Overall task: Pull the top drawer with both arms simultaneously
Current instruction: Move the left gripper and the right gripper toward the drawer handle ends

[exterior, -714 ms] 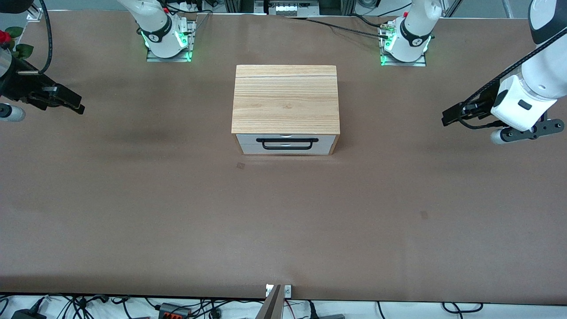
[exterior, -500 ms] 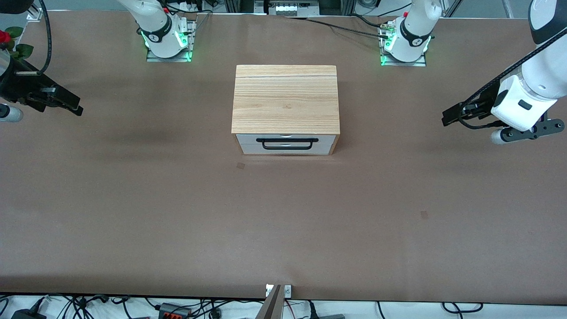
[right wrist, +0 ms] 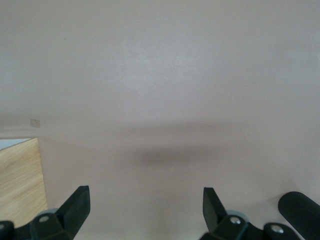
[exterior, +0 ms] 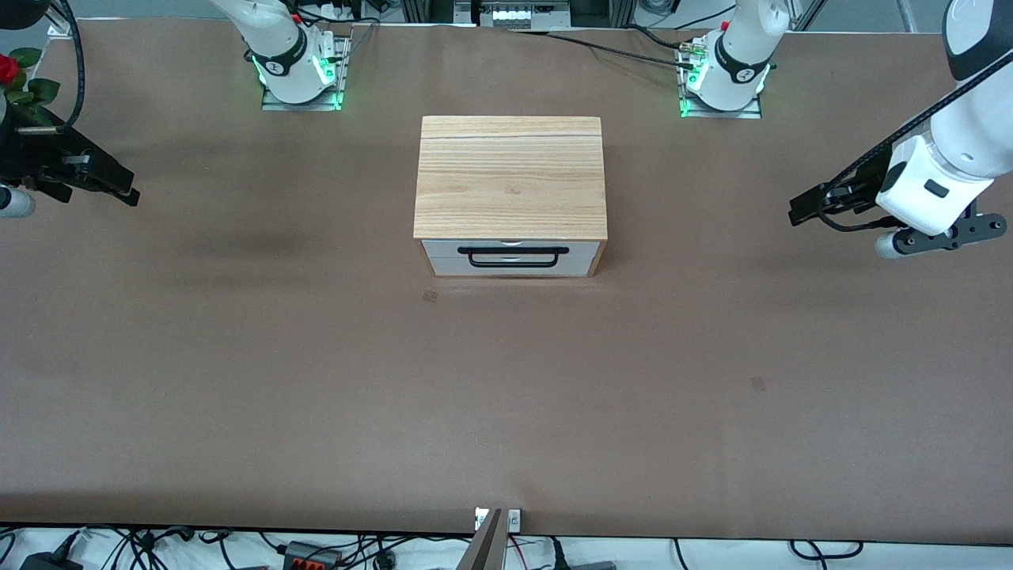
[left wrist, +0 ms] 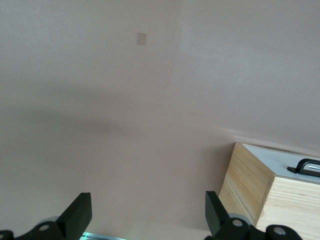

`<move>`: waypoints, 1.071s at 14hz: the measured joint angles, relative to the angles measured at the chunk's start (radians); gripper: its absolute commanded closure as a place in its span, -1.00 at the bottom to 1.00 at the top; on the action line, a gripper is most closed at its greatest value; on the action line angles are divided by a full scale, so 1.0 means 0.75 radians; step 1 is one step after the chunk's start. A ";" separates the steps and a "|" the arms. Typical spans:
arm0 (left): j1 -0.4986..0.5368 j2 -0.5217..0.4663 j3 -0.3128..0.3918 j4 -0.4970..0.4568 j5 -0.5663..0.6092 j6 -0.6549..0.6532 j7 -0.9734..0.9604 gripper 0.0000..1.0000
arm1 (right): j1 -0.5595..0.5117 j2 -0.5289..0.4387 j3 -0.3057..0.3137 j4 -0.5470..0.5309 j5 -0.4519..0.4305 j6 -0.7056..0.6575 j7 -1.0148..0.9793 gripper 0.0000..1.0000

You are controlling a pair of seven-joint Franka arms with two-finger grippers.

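Top drawer (exterior: 510,257) closed in wooden casing (exterior: 510,176), mid-tabletop (exterior: 506,396). Left pincer (exterior: 801,207) over left arm's end, right pincer (exterior: 119,188) over right arm's end. Wrist views only: both spread wide, holding nothing (left wrist: 145,220) (right wrist: 145,210).

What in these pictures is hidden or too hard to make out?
- Inside the top drawer: it is shut, so every view shows only its white front.
- The lower drawer: the front view shows a thin strip under the black handle.
- Right pincer: the front view's edge cuts off its arm.
- Left pincer: small and dark in the front view.
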 measured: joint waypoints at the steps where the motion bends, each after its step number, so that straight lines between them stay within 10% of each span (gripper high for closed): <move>1: 0.000 0.015 -0.005 0.000 0.000 0.000 0.000 -1.00 | 0.000 0.006 0.000 0.000 0.000 0.000 -0.001 -1.00; 7: -0.010 0.176 -0.125 -0.006 -0.089 0.106 0.001 -1.00 | 0.007 0.110 0.012 -0.001 0.056 0.001 -0.005 -1.00; 15: 0.007 0.529 -0.129 -0.009 -0.891 0.351 0.337 -1.00 | 0.081 0.388 0.021 -0.007 0.586 0.013 -0.114 -1.00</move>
